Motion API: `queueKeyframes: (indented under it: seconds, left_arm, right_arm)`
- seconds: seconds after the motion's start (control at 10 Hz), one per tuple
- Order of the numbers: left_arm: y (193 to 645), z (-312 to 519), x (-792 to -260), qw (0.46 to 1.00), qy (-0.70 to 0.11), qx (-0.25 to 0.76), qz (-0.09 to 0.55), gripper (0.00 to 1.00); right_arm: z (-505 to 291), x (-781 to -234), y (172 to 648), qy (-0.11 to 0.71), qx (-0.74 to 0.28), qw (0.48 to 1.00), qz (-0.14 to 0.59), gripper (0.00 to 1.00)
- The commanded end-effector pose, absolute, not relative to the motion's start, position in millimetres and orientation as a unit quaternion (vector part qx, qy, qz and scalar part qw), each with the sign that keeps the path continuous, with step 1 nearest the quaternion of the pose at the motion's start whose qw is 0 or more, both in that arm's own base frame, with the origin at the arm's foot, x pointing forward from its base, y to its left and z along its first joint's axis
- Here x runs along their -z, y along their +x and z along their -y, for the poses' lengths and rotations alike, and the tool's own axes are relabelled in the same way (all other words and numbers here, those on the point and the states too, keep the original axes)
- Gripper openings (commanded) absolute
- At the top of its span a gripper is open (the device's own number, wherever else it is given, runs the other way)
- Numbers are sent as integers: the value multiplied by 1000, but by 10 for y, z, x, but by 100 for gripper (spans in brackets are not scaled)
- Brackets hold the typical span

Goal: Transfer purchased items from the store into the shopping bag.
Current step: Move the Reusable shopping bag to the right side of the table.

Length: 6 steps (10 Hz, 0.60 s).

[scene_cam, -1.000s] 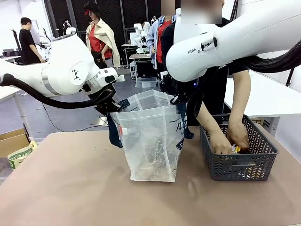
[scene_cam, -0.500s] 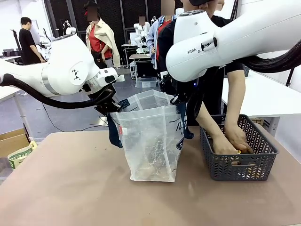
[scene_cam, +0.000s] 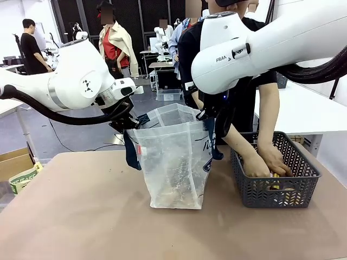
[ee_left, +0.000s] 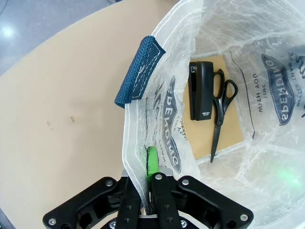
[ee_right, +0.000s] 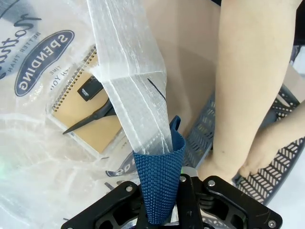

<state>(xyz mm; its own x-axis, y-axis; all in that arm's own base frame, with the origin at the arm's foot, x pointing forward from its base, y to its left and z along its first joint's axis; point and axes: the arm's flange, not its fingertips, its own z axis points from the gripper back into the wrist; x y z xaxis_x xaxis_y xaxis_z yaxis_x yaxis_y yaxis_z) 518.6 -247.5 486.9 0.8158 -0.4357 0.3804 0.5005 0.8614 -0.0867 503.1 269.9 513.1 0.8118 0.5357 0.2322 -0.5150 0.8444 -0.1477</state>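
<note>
The robot's left hand (ee_left: pixel 148 168) is pinched shut on the rim of the translucent white plastic bag (scene_cam: pixel 173 168), just beside its navy blue woven strap (ee_left: pixel 138 71). The right hand (ee_right: pixel 167 188) is clamped on the other navy strap at the opposite side. Between them the mouth is stretched wide open.

Nearest me, the tan bench (scene_cam: pixel 81 216) is bare in front of the bag and out to the robot's left, so there's plenty of room there. The bag stands upright mid-bench. Flat on its bottom lie a tan spiral notebook (ee_left: pixel 228 138), with a black stapler (ee_left: pixel 201 90) and black scissors (ee_left: pixel 220 114) on top.

Just to the robot's right sits the dark grey mesh plastic basket (scene_cam: pixel 276 192), close to the bag but not touching it. Both of the person's hands (scene_cam: pixel 265 161) are down inside it, near something yellow. I'd say the job is partway done, with more to come over.

The forearm passes close to the right hand, so that's the tight spot.
</note>
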Motion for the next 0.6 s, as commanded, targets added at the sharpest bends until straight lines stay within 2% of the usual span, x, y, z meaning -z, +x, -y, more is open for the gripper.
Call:
queueKeyframes:
  seconds: [0.0,0.5]
  left_arm:
    - [5180,2458,-4880,949,-98,241,177,0]
    - [5180,2458,-4880,949,-98,241,177,0]
  right_arm:
    - [-2693,-5155,5029,-39,-276,951,136,0]
    - [-2693,-5155,5029,-39,-276,951,136,0]
